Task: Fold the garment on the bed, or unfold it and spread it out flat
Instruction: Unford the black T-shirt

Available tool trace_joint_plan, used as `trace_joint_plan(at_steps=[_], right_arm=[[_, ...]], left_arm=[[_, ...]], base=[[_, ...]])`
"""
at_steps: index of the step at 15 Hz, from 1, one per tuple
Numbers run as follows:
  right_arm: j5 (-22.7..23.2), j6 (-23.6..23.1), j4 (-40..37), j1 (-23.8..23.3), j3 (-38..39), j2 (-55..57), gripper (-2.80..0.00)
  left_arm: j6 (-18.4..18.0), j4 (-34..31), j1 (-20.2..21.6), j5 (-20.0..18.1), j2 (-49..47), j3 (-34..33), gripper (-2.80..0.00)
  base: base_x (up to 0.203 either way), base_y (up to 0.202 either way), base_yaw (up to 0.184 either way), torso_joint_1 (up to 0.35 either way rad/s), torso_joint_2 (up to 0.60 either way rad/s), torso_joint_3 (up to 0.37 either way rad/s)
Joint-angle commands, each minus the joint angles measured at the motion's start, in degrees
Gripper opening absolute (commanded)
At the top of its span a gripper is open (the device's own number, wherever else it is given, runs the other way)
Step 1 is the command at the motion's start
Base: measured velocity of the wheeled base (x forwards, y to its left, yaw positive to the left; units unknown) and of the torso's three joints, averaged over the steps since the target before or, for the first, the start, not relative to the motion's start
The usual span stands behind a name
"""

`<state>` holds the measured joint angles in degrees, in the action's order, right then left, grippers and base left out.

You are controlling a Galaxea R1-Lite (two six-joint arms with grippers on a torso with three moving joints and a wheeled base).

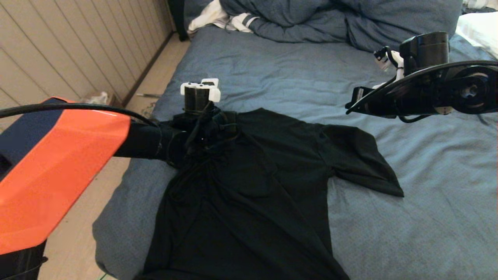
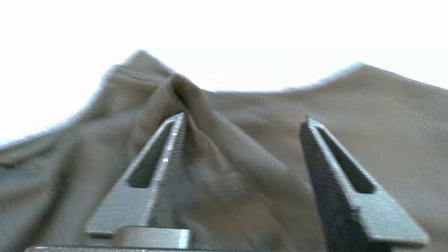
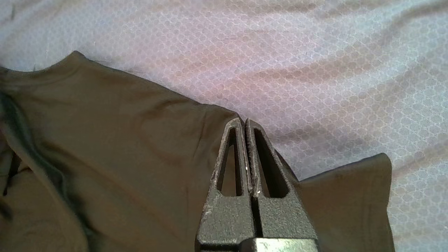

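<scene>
The garment, a black T-shirt with its plain side up, lies lengthwise on the slate-blue bed. Its right sleeve is spread out flat; the left shoulder is bunched into folds. My left gripper is low at that bunched shoulder, open, and a raised ridge of the garment runs between its fingers against one pad. In the head view its wrist stands over the spot. My right gripper hangs shut and empty above the garment's right shoulder seam, clear of the cloth.
A bulky blue duvet and white striped clothing lie at the head of the bed. A white pillow sits far right. The bed's left edge drops to the floor beside a panelled wall.
</scene>
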<state>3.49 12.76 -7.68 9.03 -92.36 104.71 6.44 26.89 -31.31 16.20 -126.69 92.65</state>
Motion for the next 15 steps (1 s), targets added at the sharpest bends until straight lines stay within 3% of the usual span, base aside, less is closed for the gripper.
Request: trace_joint_plan(at_steps=[1, 5, 10, 11, 15], right_arm=[[0.11, 0.07, -0.05, -0.03, -0.15, 0.71, -2.80], [0.20, 0.07, -0.05, 0.02, -0.43, 1.75, -2.80], [0.11, 0.07, 0.03, 0.02, -0.54, 2.51, -2.80], [0.18, 0.07, 0.03, 0.02, -0.63, 2.62, -2.80], [0.11, 0.07, 0.03, -0.06, -0.63, 2.87, -2.80]], left_arm=[[-0.38, 0.61, 1.54, 3.28, -4.08, 3.09, 0.00], [-2.44, 2.25, 4.51, 4.37, -4.60, 4.38, 0.00], [-2.22, 2.38, 4.70, 4.46, -4.00, 4.46, 0.00], [-2.22, 2.38, 4.77, 4.43, -3.89, 4.44, -2.80], [-2.31, 4.14, 4.68, 4.37, -3.74, 3.67, -2.80]], base=[[0.000, 0.000, 0.000, 0.000, 0.00, 0.000], [0.000, 0.000, 0.000, 0.000, 0.00, 0.000], [0.000, 0.000, 0.000, 0.000, 0.00, 0.000], [0.000, 0.000, 0.000, 0.000, 0.00, 0.000], [0.000, 0.000, 0.000, 0.000, 0.00, 0.000]])
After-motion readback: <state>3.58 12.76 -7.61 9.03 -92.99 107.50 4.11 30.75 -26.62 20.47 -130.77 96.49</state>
